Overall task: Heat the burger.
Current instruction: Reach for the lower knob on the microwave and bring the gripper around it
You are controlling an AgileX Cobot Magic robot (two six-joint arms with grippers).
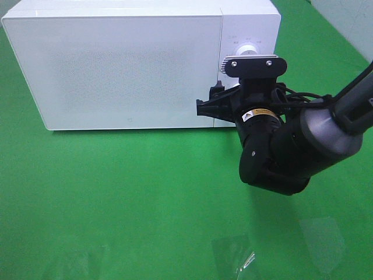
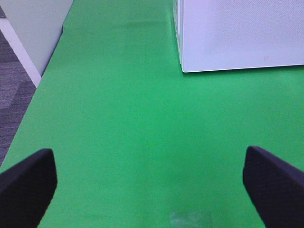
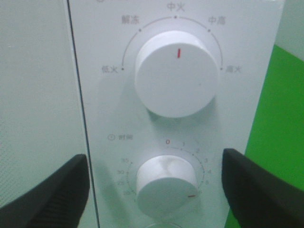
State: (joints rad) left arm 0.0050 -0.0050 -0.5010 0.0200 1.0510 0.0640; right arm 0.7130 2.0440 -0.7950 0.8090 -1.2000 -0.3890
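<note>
Exterior high view: the microwave [image 1: 116, 64] stands along the far edge of the green table [image 1: 116, 204] with its door closed. The burger is not visible in any view; it is judged to be inside. The right gripper [image 1: 214, 100] faces the control panel at the microwave's right end. Left wrist view: the left gripper [image 2: 152, 185] hangs over bare table near the microwave's corner, jaws fully released and empty. Right wrist view: the right gripper's jaws stand apart on either side of the timer knob [image 3: 166, 183], not gripping it. The knob's red mark sits off zero, and the power knob [image 3: 176, 73] points to its middle setting. Loading and setting appear complete; heating and retrieval are left.
</note>
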